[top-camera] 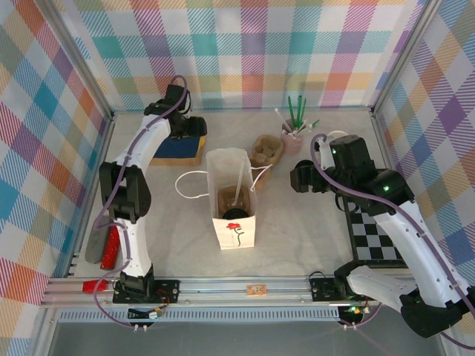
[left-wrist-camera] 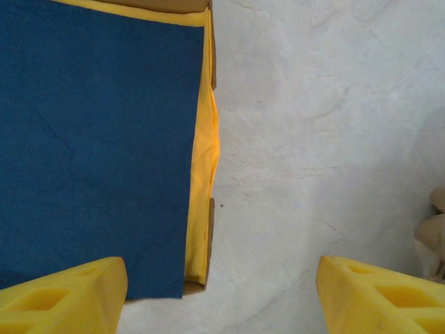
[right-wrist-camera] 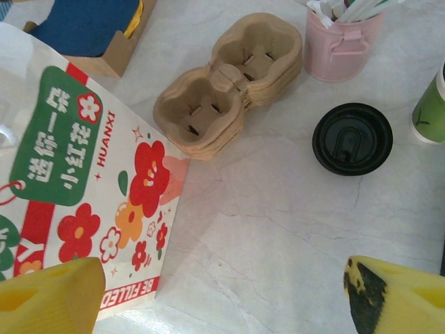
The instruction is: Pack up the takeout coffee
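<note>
A loose round black cup lid lies flat on the pale marbled counter [right-wrist-camera: 278, 236] in the right wrist view. It sits ahead of the right jaws and toward their right side. Those jaws are spread wide and empty, with bare counter between their yellow fingers [right-wrist-camera: 49, 296].

Near the lid, beyond it, is a pink pot [right-wrist-camera: 337, 49] of green and white sticks. A lidless green cup [right-wrist-camera: 431, 108] stands close on the lid's right, cut off by the frame edge. To the lid's left, apart from it, lies a stack of brown pulp cup carriers [right-wrist-camera: 229, 90]. Farther left is a white paper bag [right-wrist-camera: 90, 188] printed with red flowers.

From overhead, the bag stands upright mid-counter with its mouth open and its handles flopped to either side (a brown shape shows inside, too unclear to name). The carrier stack lies between the bag and the pot.

The left jaws are also parted and hold nothing. Their fingers [left-wrist-camera: 69, 292] hover over the edge of a cardboard box [right-wrist-camera: 115, 59] lined with blue cloth [left-wrist-camera: 97, 139] at the far left. A checkered board [top-camera: 375, 233] lies at the near right.
</note>
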